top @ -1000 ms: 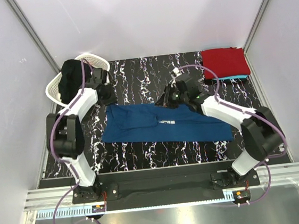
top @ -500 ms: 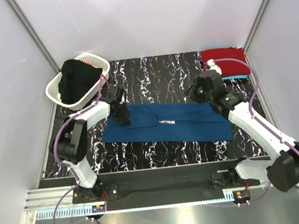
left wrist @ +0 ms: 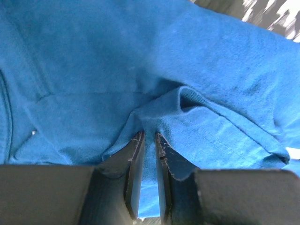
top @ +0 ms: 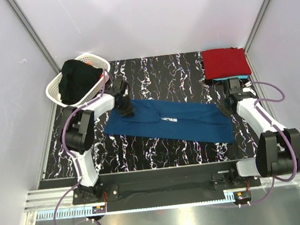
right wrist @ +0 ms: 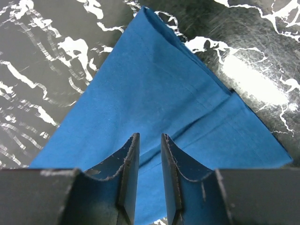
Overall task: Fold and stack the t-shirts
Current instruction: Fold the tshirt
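Left pincer pinches a ridge of the blue trousers. The right pincer, narrowly parted, has the cloth's other end between its fingers.

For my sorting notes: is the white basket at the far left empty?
No, a black garment lies piled inside the white basket.

Nothing I can read: the small white print on the blue trousers is too tiny.

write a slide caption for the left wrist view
Close-up: left gripper pinching a raised fold of the soft blue cloth trousers.
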